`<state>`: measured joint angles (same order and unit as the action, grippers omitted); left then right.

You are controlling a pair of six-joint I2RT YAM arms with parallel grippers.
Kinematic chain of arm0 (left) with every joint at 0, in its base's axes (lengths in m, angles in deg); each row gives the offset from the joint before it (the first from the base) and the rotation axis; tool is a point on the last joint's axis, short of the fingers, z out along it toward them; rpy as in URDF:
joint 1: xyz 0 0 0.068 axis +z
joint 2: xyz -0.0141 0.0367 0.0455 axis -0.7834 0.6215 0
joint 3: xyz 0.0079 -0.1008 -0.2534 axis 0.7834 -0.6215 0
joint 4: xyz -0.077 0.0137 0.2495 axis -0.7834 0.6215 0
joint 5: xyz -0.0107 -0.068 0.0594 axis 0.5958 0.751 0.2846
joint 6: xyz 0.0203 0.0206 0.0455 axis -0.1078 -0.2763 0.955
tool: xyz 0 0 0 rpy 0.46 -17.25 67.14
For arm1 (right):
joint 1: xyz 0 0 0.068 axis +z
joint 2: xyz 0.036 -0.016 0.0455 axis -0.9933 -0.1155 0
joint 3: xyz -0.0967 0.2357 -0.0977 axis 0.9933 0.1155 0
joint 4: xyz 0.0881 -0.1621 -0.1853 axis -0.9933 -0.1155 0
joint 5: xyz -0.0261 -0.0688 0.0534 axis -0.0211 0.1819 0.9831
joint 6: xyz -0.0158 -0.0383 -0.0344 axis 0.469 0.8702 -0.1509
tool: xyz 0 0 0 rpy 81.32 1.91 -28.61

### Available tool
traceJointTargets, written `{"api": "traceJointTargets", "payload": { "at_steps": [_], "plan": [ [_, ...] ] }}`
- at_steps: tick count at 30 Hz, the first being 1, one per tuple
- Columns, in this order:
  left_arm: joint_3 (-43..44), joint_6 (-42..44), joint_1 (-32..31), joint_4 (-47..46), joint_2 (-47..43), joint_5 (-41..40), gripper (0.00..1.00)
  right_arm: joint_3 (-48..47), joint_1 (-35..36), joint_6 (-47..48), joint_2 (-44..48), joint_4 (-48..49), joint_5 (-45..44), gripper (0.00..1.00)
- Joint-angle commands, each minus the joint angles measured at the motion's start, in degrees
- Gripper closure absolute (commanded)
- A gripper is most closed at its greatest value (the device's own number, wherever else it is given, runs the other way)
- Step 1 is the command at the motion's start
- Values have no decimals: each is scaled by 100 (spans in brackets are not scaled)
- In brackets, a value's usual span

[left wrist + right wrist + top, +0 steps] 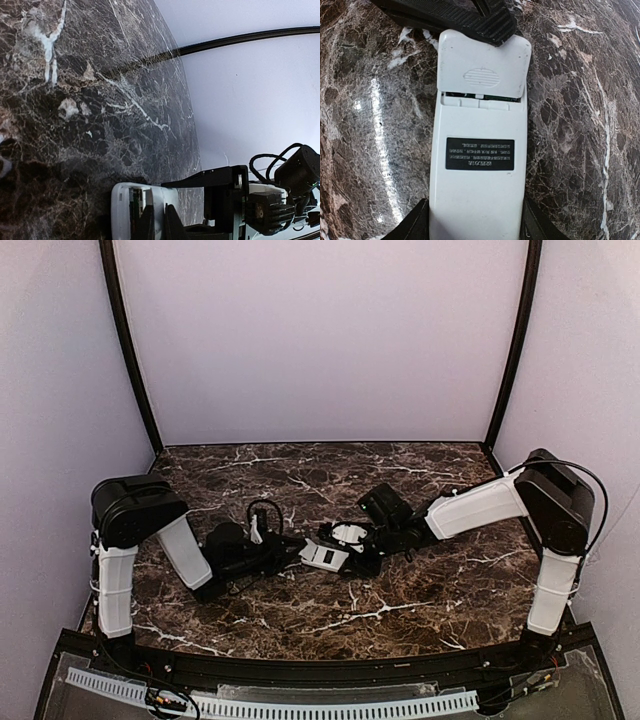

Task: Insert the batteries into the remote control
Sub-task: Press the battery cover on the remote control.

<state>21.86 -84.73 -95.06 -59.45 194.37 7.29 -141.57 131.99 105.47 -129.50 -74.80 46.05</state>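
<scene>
The remote control (479, 165) lies white back up on the marble, a black label on it. Its battery cover (482, 62) is lifted up off the back, leaving the compartment open beneath it. My right gripper (475, 225) is shut on the remote's sides, with one finger (412, 222) against each long edge. My left gripper (159, 220) is shut, its tips holding the lifted battery cover between them. From above, both grippers meet at the remote control (323, 556) in the middle of the table. No batteries show in any view.
Dark marble table (400, 590) with pale walls behind and at both sides, and black corner posts (130, 350). The right gripper's black finger (210, 177) and cabled wrist fill the lower right of the left wrist view.
</scene>
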Motion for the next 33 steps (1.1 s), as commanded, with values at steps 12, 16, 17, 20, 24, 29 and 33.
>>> {"api": "traceJointTargets", "payload": {
  "at_steps": [12, 16, 17, 20, 24, 29, 33],
  "plan": [
    [-80, 64, -41, -1185, -271, -147, 100, -101, -92, -128, -207, -8, -247, 88],
    [22, 10, -37, -1187, -295, -137, 100, -90, -100, -126, -199, -3, -241, 89],
    [50, 3, -44, -1188, -299, -134, 100, -93, -94, -125, -196, 0, -241, 89],
    [97, -47, -41, -1186, -302, -95, 100, -91, -98, -119, -198, 4, -241, 89],
    [121, -101, -46, -1190, -299, -86, 100, -95, -98, -121, -208, 5, -237, 89],
    [180, -141, -64, -1191, -295, -70, 100, -102, -100, -129, -208, -2, -254, 89],
    [226, -157, -108, -1193, -281, -56, 100, -105, -98, -135, -212, 5, -276, 89]
  ]
}}
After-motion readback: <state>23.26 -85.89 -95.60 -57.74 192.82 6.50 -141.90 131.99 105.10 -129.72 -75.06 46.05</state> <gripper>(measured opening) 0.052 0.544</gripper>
